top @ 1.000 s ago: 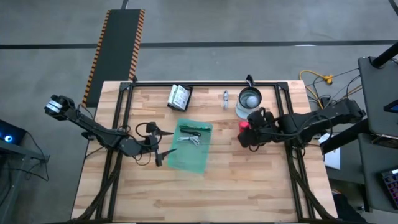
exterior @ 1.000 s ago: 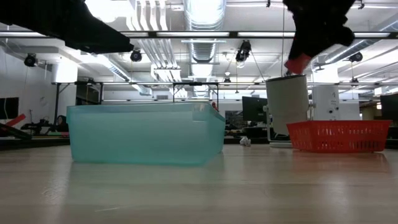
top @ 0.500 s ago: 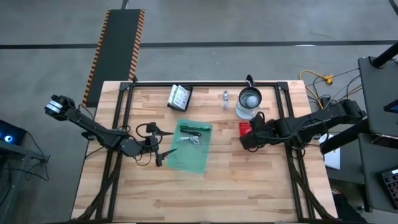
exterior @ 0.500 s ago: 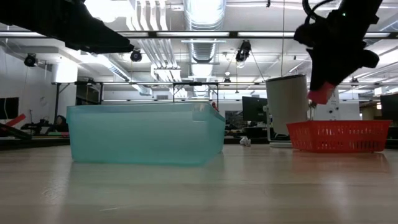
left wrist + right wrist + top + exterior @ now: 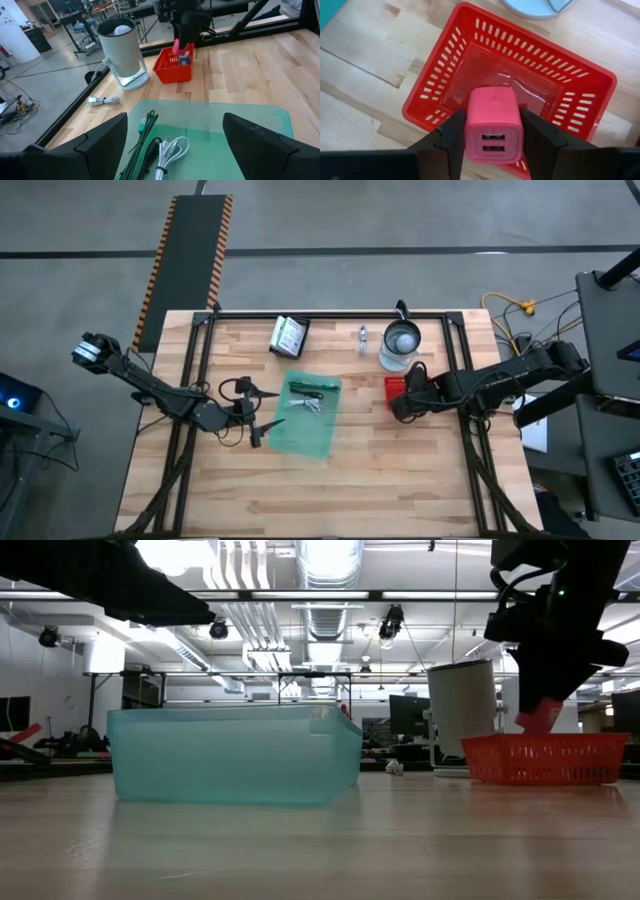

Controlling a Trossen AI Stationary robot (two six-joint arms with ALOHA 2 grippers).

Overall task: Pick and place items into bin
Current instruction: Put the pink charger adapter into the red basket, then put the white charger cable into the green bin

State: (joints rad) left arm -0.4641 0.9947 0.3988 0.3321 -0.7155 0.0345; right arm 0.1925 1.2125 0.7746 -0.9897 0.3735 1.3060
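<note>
Pink plastic, a boxy USB charger (image 5: 493, 122) with two ports on its face, sits clamped between the fingers of my right pincer (image 5: 492, 131), which I have reaching in from the table's right side, wrist low and pointing down over a small red slotted basket (image 5: 394, 388). From the low view the pink charger hangs right at the basket's rim, just in front of the white cylinder that is the lamp (image 5: 401, 342); the basket stands just beside that lamp, so there is little room behind it, while the bare wood toward me is open. My left arm lies stretched low from the left edge, its pincer (image 5: 252, 420) spread wide and holding nothing, held still above the left edge of the translucent green bin (image 5: 307, 439) near the table's middle. Inside the bin I see a green braided cable, a black cable (image 5: 148, 153) and a white coiled cable (image 5: 171, 151) lying close together on its smooth floor. A flat white packet (image 5: 288, 335) with dark print rests near the table's far rail, well apart from the bin, and a small silver piece (image 5: 362, 335) lies between it and the lamp. Pale wooden planks (image 5: 400, 470) to the near side of everything stay free for moving.
</note>
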